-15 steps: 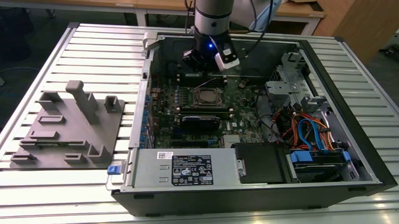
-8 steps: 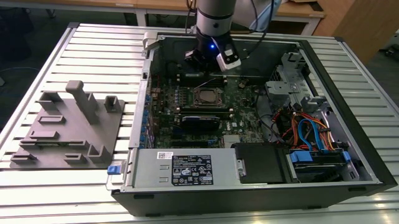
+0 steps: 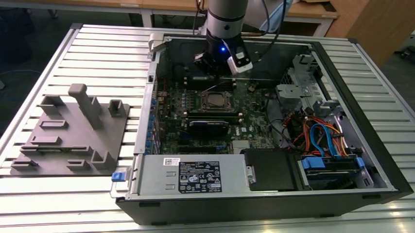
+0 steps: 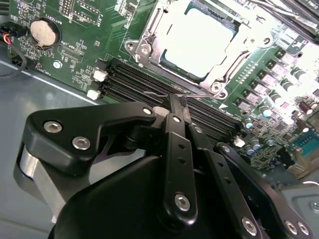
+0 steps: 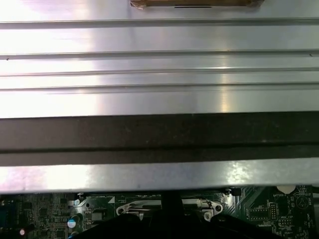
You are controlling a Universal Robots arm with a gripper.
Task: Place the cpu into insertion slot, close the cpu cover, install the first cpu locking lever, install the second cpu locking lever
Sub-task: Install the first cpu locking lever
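The cpu lies in the insertion slot, its silvery top glaring bright. The cpu cover lies flat around it as a metal frame. In the second wrist view a thin wire locking lever runs along the near side of the socket, above the black memory slots. My gripper is shut, its black fingers pressed together, with the tip right at this lever. In the exterior view the gripper hangs inside the case just behind the socket. The first wrist view shows the socket past a finger.
The open computer case lies on a slatted metal table. Cables and drive bays fill the exterior view's right. A grey fixture block stands at that view's left. A coin battery sits on the green board.
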